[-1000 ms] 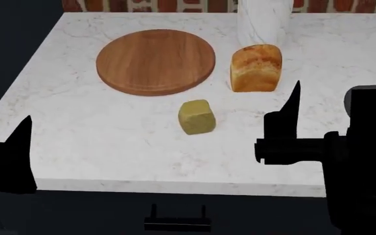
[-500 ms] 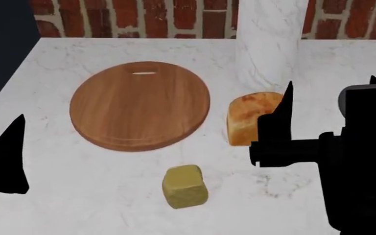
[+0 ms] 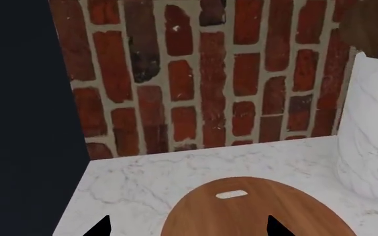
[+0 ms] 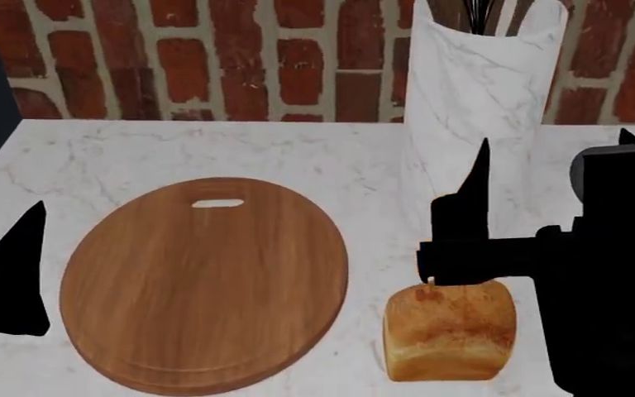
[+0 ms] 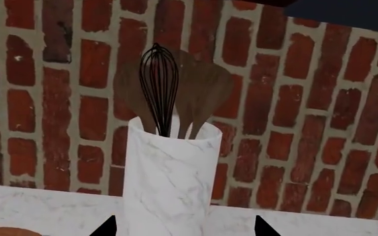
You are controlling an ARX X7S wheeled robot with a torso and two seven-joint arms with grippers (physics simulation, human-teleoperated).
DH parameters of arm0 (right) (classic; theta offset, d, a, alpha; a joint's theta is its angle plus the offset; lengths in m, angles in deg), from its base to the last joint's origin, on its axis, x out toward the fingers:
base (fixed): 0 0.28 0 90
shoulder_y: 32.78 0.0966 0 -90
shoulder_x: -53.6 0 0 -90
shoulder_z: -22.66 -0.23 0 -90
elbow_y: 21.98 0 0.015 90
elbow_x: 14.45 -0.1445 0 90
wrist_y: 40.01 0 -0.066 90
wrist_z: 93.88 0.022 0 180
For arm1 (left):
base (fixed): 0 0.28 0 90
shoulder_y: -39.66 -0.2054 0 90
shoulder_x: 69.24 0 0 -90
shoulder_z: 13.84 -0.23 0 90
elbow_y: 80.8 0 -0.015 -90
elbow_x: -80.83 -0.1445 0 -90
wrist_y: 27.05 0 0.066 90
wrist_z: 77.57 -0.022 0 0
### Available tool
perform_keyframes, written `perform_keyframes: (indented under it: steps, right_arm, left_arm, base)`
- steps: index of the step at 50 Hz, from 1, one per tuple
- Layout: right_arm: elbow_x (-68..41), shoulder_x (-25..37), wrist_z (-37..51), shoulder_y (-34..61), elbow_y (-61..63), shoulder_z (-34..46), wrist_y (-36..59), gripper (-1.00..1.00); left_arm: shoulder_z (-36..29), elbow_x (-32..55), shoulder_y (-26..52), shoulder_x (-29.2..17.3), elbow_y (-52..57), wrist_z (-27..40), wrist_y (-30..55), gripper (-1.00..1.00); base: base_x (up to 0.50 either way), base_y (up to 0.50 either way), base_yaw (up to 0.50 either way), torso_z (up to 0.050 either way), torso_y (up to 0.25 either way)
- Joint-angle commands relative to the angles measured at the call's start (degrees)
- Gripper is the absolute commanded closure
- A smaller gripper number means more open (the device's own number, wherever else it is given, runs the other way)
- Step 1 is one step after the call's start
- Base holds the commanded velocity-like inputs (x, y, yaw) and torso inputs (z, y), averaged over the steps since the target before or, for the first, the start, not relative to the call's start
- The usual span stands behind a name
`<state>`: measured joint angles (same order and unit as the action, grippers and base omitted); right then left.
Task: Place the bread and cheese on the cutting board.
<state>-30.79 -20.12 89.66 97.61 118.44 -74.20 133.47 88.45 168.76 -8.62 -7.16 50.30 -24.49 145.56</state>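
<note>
The cutting board (image 4: 205, 283) is seen lying flat on the white marble counter (image 4: 97, 153), its handle slot toward the far brick wall (image 4: 185, 58), with bare marble all round it. The bread (image 4: 450, 331) sits just right of the board, apart from its rim, at the near edge of the head view. Behind the bread stands a marble holder (image 4: 478, 91); the right wrist view shows the whisk (image 5: 159, 83) and wooden utensils inside. The cheese is not seen. The left gripper (image 3: 185, 228) is spread wide, empty, left of the board; the right gripper (image 5: 183, 227) is likewise wide and empty, facing the holder.
</note>
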Motion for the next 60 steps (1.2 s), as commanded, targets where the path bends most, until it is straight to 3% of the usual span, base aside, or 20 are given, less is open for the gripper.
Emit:
perform_keyframes:
  steps: [1, 5, 8, 11, 14, 18, 32, 39, 60]
  right_arm:
    - [0.26, -1.02, -1.59, -0.45, 1.76, -2.55, 1.38, -1.00]
    - [-0.22, -1.22, -1.70, 0.39, 2.70, -3.46, 2.51, -1.00]
    - [-0.61, -1.09, -1.69, 0.86, 3.31, -3.45, 3.42, -1.00]
    - [-1.00, -1.35, -1.79, 1.37, 3.46, -3.94, 3.84, -1.00]
    - [-1.14, -1.18, -1.57, 0.78, 3.63, -3.50, 3.38, -1.00]
    - [-1.15, -1.07, -1.49, 0.38, 2.75, -3.83, 2.57, -1.00]
    - [-1.83, -1.24, -1.32, -1.13, 2.35, -4.17, 1.38, -1.00]
    - [-2.20, -1.02, -1.14, -1.40, 2.49, -4.05, 1.66, -1.00]
    - [-2.75, -0.72, -0.55, -3.85, 1.99, -4.01, -0.21, -1.00]
  left_arm:
    - [0.14, -1.03, -1.42, 0.65, 1.59, -2.34, -1.78, -1.00]
    - [-2.04, -0.90, -0.57, 0.06, 2.94, -5.85, -1.05, -1.00]
    - [-2.86, 9.18, 1.90, 0.68, 2.62, -6.87, -3.17, -1.00]
    - [-5.41, 11.25, 2.98, 1.78, 4.01, -11.64, -1.84, -1.00]
    - [-8.44, 19.48, 4.27, 0.92, 1.79, -7.17, -5.62, -1.00]
    - [-11.10, 19.69, 4.62, 0.21, 1.18, -6.83, -4.29, -1.00]
    - [-24.49, 34.29, 5.62, -0.76, 8.06, 3.10, -11.01, -1.00]
    - [-27.30, 35.37, 3.20, -0.15, 11.66, 5.51, -12.32, -1.00]
    - [-24.50, 23.22, -10.21, 2.36, 11.94, -2.72, -3.62, -1.00]
  base:
    - [0.26, 0.00, 0.00, 0.000, 0.000]
    - [0.00, 0.00, 0.00, 0.000, 0.000]
    - [0.00, 0.00, 0.00, 0.000, 0.000]
    - [0.00, 0.00, 0.00, 0.000, 0.000]
    - [0.00, 0.00, 0.00, 0.000, 0.000]
    - [0.00, 0.00, 0.00, 0.000, 0.000]
    - [0.00, 0.00, 0.00, 0.000, 0.000]
    - [0.00, 0.00, 0.00, 0.000, 0.000]
    - [0.00, 0.00, 0.00, 0.000, 0.000]
